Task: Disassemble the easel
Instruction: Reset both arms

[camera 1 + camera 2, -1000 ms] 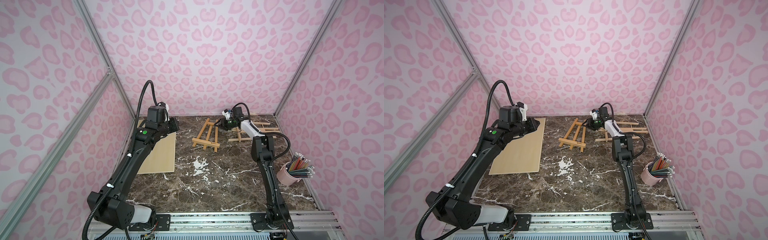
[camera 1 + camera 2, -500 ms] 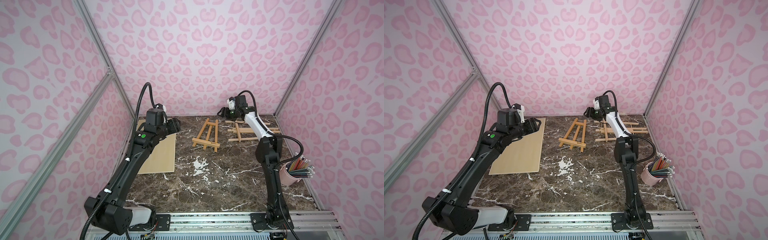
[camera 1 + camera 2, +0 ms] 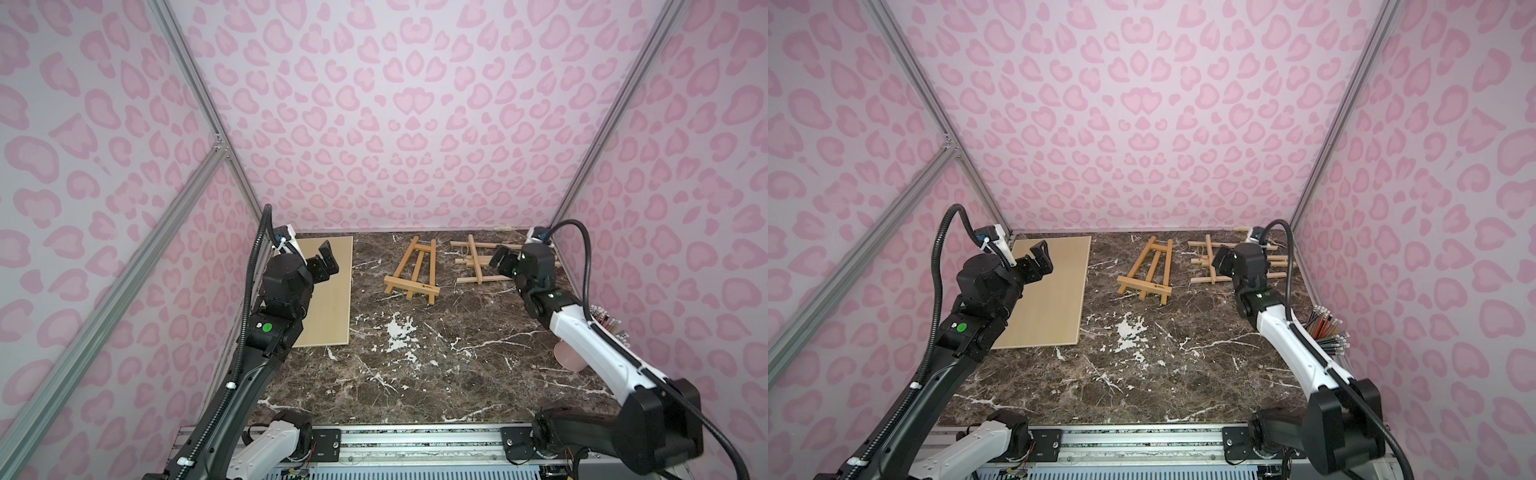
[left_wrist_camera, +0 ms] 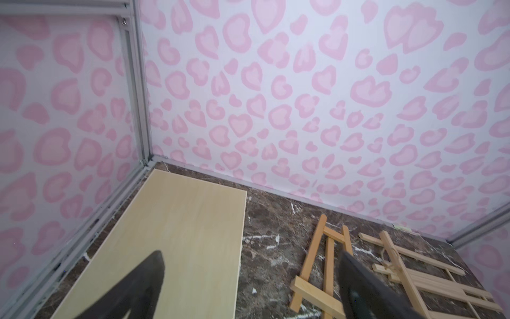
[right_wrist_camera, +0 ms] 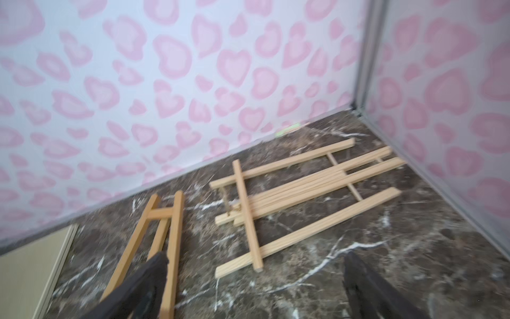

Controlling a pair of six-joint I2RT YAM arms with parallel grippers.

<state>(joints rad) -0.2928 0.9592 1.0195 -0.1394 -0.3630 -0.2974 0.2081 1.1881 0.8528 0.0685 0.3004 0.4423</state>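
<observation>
Two wooden easels lie flat at the back of the marble table. The darker easel (image 3: pixel 411 270) (image 3: pixel 1146 270) is in the middle, the pale easel (image 3: pixel 473 259) (image 3: pixel 1204 259) at the back right with its slats crossed. A pale board (image 3: pixel 332 299) (image 3: pixel 1050 299) lies flat at the left. My left gripper (image 3: pixel 328 259) (image 4: pixel 250 255) hovers open over the board, holding nothing. My right gripper (image 3: pixel 498 262) (image 5: pixel 256 256) hangs open above and in front of the pale easel (image 5: pixel 303 182), also holding nothing. The darker easel (image 5: pixel 165 229) (image 4: pixel 317 265) shows in both wrist views.
A pink cup (image 3: pixel 569 357) full of pencils (image 3: pixel 1325 328) stands at the right edge beside my right arm. Patterned walls close in the table at the left, back and right. A metal rail (image 3: pixel 415 440) runs along the front.
Both grippers have opened. My right gripper rose from between the easels and pulled back to the right. My left gripper lifted slightly off the board's far end.
</observation>
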